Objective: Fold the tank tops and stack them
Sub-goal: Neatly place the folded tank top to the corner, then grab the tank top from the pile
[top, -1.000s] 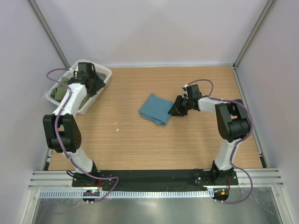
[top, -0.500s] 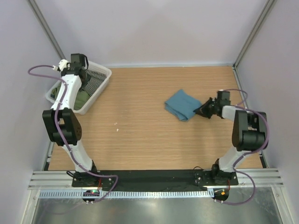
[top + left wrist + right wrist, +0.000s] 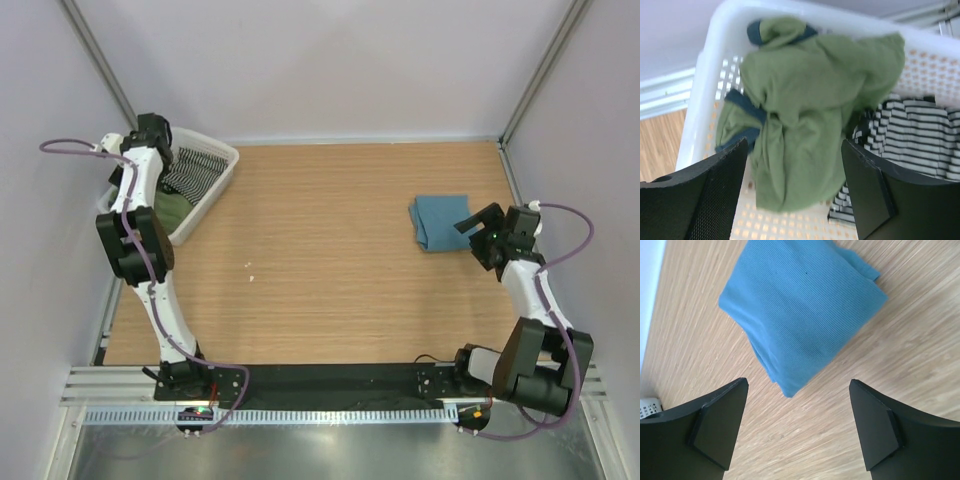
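A folded teal-blue tank top [image 3: 438,222] lies flat on the wooden table at the right, also seen in the right wrist view [image 3: 800,310]. My right gripper [image 3: 472,226] [image 3: 798,382] stands open just off its near corner and holds nothing. An olive-green tank top [image 3: 810,100] with navy trim lies crumpled in the white basket [image 3: 222,160], showing in the top view as a green patch [image 3: 172,208]. My left gripper [image 3: 156,140] [image 3: 794,145] hovers open above it, with nothing between its fingers.
A black-and-white striped garment [image 3: 912,135] [image 3: 195,170] lies in the basket beside the green top. The basket's rim [image 3: 705,85] stands against the far left wall. Bare wooden table [image 3: 320,250] spans the middle between the arms.
My right gripper carried the teal top from the middle to the table's right side, then let go and opened. My left arm swung towards the basket's far left corner.
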You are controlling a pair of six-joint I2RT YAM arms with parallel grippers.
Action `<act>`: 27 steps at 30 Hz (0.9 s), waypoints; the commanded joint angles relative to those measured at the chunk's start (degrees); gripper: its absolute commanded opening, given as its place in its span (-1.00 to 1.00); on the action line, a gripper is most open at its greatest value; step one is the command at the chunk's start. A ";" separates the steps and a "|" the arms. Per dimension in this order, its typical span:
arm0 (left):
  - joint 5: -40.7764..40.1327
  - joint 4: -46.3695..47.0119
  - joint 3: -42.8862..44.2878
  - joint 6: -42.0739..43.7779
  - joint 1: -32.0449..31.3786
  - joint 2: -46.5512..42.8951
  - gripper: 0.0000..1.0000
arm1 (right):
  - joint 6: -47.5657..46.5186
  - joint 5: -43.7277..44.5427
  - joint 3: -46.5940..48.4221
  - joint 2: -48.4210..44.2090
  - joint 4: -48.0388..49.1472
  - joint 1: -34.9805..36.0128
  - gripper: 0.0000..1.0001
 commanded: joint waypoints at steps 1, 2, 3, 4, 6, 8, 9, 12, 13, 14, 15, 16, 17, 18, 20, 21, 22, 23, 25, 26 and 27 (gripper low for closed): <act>-6.17 1.46 3.88 1.75 1.69 2.19 0.54 | -1.00 3.94 -0.40 -4.87 -1.74 -0.08 0.78; -6.18 2.87 3.01 3.07 1.78 2.10 0.53 | -1.18 3.94 -0.22 -5.40 -1.91 -0.08 0.78; -6.44 3.93 3.00 3.69 1.86 2.27 0.53 | -1.35 3.76 -0.05 -6.18 -2.35 -0.08 0.78; -6.71 4.90 2.83 4.22 1.95 2.36 0.53 | -1.62 3.41 0.21 -6.45 -2.53 -0.08 0.78; -6.89 7.36 2.22 5.37 2.13 2.54 0.47 | -1.97 2.36 0.92 -6.81 -2.97 -0.08 0.78; -6.01 9.39 1.95 6.24 2.39 3.06 0.44 | -2.06 1.22 1.18 -7.16 -2.88 -0.08 0.78; -5.48 10.00 1.86 7.29 2.65 3.41 0.43 | -2.06 0.86 1.18 -7.42 -2.88 0.01 0.78; -4.60 12.82 2.04 10.64 2.66 4.03 0.40 | -2.06 0.33 0.83 -8.04 -2.53 -0.08 0.78; -4.51 13.08 1.95 10.73 2.74 4.03 0.38 | -1.97 0.33 0.74 -8.39 -2.44 -0.08 0.77; -4.25 13.34 1.95 11.08 2.74 4.03 0.34 | -1.97 0.25 0.66 -8.48 -2.53 -0.08 0.77; -3.73 13.17 1.95 11.34 2.74 4.03 0.31 | -1.88 0.24 0.57 -8.48 -2.27 0.01 0.77; -3.55 12.91 2.04 11.35 2.74 4.03 0.26 | -1.79 0.16 0.57 -8.48 -2.18 0.01 0.77; -2.94 12.82 1.86 11.35 2.74 3.86 0.20 | -1.71 -0.02 0.57 -8.57 -2.09 -0.08 0.77; -2.41 12.56 1.86 11.17 2.74 3.68 0.20 | -1.62 -0.54 0.48 -8.65 -1.83 -0.08 0.77; -1.09 10.80 1.51 9.33 2.75 3.24 0.21 | -1.09 -0.98 0.22 -9.00 -1.22 -0.08 0.77; -0.74 10.19 1.51 8.80 2.74 3.07 0.20 | -0.83 -1.68 0.04 -9.01 -0.78 -0.08 0.77; -0.47 9.40 1.60 8.36 2.74 3.07 0.19 | -0.48 -1.95 -0.13 -9.27 -0.42 -0.08 0.77; -0.47 9.39 1.51 8.53 2.66 3.07 0.17 | -0.30 -2.39 -0.40 -9.44 -0.07 -0.08 0.77; -1.43 9.13 1.60 9.84 2.66 3.07 0.15 | -0.30 -3.18 -0.31 -9.44 0.02 -0.08 0.77; -1.96 9.39 1.60 10.63 2.57 3.07 0.15 | -0.30 -3.27 -0.05 -9.44 -0.07 0.01 0.77; -2.57 9.48 1.60 11.08 2.48 3.07 0.15 | -0.47 -3.36 0.04 -9.36 -0.24 -0.08 0.77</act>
